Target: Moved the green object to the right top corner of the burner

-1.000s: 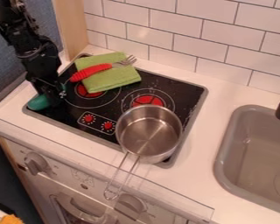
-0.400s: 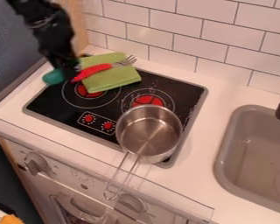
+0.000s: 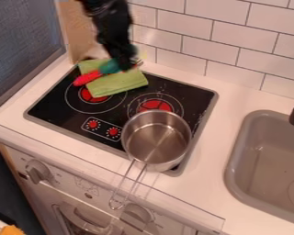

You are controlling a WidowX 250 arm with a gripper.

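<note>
One white counter [image 3: 235,101]: it carries the cooktop and the sink, the staging ground for the move.
Black cooktop [image 3: 51,108]: set into the counter, marked with red-centred burner rings; its far right corner is the likely destination.
Grey sink [image 3: 232,160]: at right, beside the cooktop, apparently no part of this job.
Black two-finger gripper [image 3: 125,63]: hangs over the cooktop's far left part, jaws apparently clenched on the teal-green object, which shows at both sides of them.
Shiny steel saucepan [image 3: 155,137]: sits at the cooktop's near right, its wire handle jutting over the front edge, presumably for an easy grasp.
Light green folded cloth [image 3: 121,84]: spread flat at the far left, seemingly a rest for the fork.
Teal-green rounded object [image 3: 110,67]: held above the cloth and fork, probably raised to pass over both; its outline is blurred. The corner lies well apart, to its right, so carrying and lowering remain.
Red-handled metal fork [image 3: 88,78]: lies across the cloth, partly hidden; too low a carry could knock it.
</note>
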